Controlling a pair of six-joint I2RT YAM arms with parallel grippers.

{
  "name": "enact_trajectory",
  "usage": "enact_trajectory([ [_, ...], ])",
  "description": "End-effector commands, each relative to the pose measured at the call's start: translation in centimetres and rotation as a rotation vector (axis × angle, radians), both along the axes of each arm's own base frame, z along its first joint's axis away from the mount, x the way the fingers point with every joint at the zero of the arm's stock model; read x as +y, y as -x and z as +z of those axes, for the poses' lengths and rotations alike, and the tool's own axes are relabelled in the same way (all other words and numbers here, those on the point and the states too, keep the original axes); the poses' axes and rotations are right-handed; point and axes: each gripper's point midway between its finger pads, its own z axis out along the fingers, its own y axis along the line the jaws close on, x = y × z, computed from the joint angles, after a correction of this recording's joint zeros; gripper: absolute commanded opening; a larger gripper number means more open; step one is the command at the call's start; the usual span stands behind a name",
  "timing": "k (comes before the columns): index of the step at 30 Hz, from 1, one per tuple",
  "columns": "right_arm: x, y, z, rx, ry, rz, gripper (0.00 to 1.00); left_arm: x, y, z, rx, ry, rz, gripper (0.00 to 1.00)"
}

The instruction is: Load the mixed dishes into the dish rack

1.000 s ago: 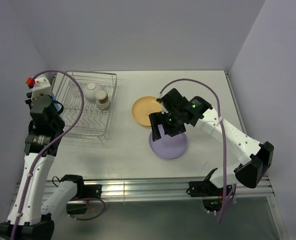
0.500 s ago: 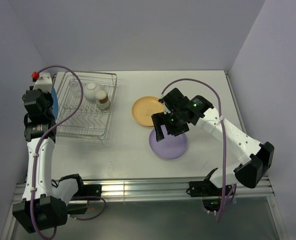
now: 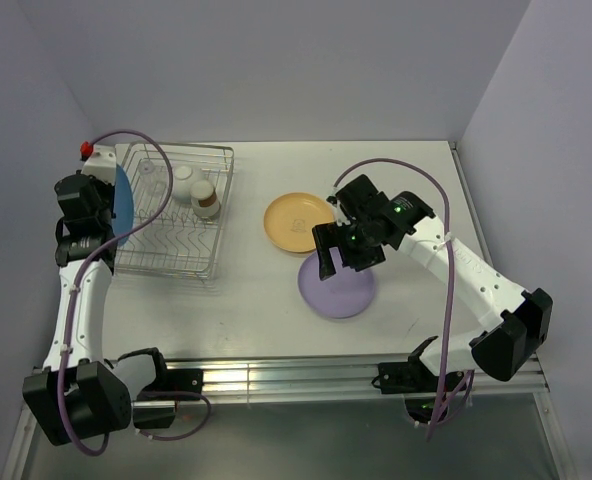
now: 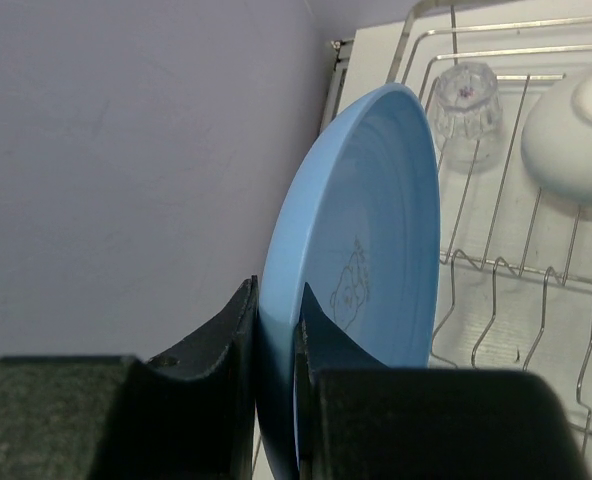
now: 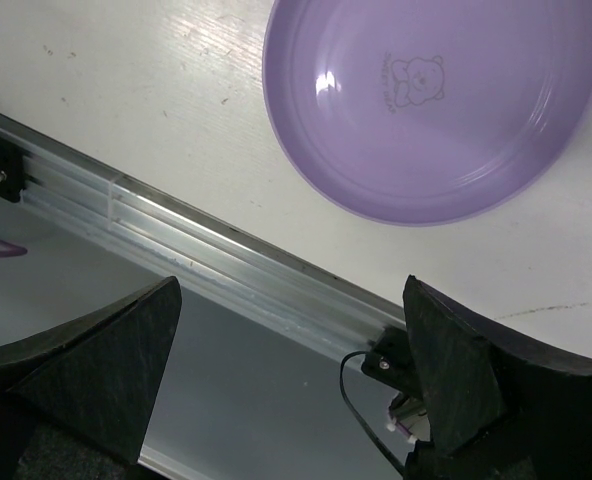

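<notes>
With the left gripper (image 4: pixel 274 330) pinched on the blue plate (image 4: pixel 376 230), held on edge at the rack's (image 3: pixel 223 215) left wall, racking it seemed the step in hand, needing it lowered upright between the prongs (image 4: pixel 506 290), while the right gripper (image 5: pixel 288 300) hung wide open and empty over the purple plate (image 5: pixel 426 100) on the tabletop (image 3: pixel 406 170).

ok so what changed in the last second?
The left claw, shut on the blue plate, moved farther back along the dish rack's left side, and the plate now shows on edge there. The right claw, open, edged slightly right above the purple plate. Yellow-orange plate, bowl, cup and glass stayed put.
</notes>
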Motion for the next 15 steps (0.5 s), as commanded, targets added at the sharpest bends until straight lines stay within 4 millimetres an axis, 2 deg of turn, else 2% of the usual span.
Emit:
enact_trajectory([
  [1, 0.1, -0.5, 0.9, -0.054, -0.031, 0.014, 1.0, 0.1, -0.5, 0.5, -0.03, -0.034, -0.02, 0.0],
  [9, 0.0, -0.5, 0.6, -0.044, -0.034, 0.008, 1.0, -0.3, -0.8, -1.6, 0.01, -0.026, -0.047, 0.0],
  [12, 0.0, -0.6, 0.7, -0.044, -0.04, 0.001, 1.0, -0.3, -0.8, -3.1, 0.038, -0.019, -0.046, 0.0],
  [15, 0.1, -0.5, 0.6, -0.038, -0.054, -0.005, 1.0, 0.0, -0.9, -3.5, 0.038, -0.015, -0.028, 0.0],
])
